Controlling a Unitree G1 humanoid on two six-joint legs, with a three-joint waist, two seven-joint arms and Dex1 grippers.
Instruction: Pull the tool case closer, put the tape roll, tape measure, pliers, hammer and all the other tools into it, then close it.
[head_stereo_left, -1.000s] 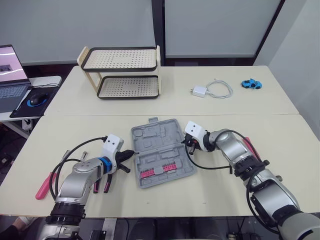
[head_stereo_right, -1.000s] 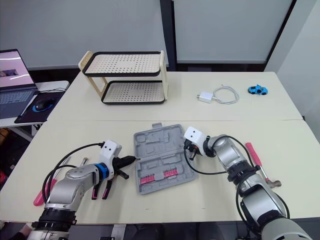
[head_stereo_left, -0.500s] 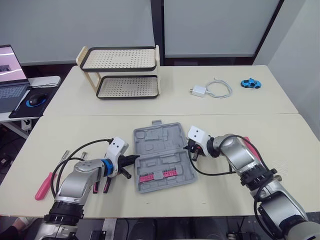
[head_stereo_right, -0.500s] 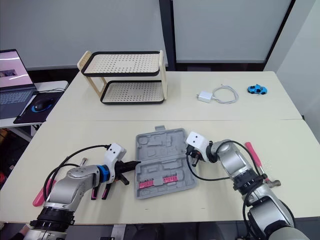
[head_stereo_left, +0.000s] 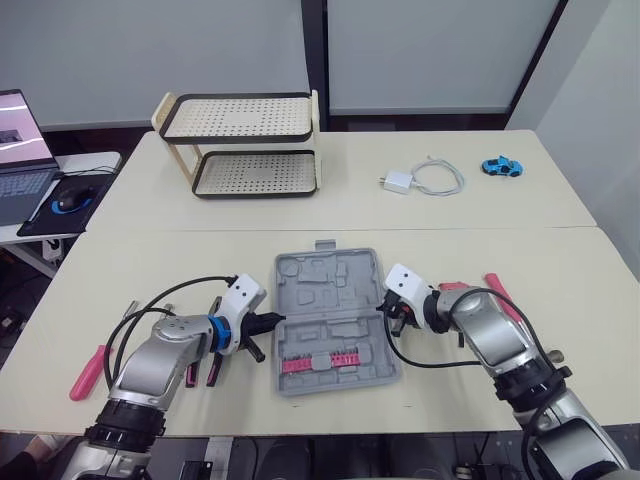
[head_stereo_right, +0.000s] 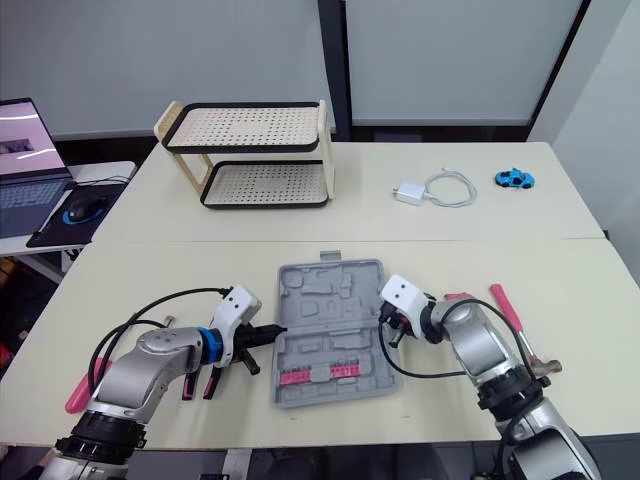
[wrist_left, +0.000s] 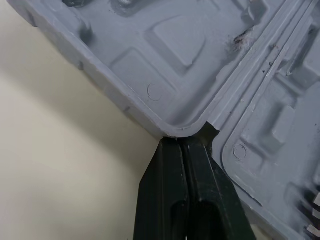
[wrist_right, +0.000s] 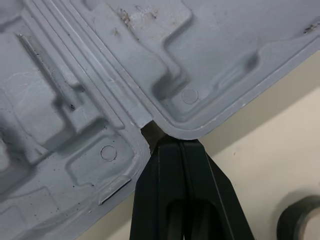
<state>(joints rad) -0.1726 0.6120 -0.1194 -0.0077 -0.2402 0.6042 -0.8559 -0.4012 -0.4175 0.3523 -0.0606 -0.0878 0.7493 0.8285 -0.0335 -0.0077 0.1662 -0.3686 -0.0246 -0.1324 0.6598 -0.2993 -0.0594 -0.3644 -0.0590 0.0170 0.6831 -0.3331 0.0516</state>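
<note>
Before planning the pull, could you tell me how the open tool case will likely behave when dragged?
The tool case looks like thin moulded plastic, so probably light and easy to slide. Opened flat, it may flex at the hinge. Left gripper and right gripper, shut at the hinge notches, should limit twisting.

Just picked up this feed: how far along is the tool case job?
Not done yet: the tool case lies open near the front edge of the table. In hand: left gripper and right gripper, both shut, have their tips in the hinge notches at its two sides. Left: the hammer, pink screwdriver and tape roll lie outside it, and the lid needs closing.
</note>
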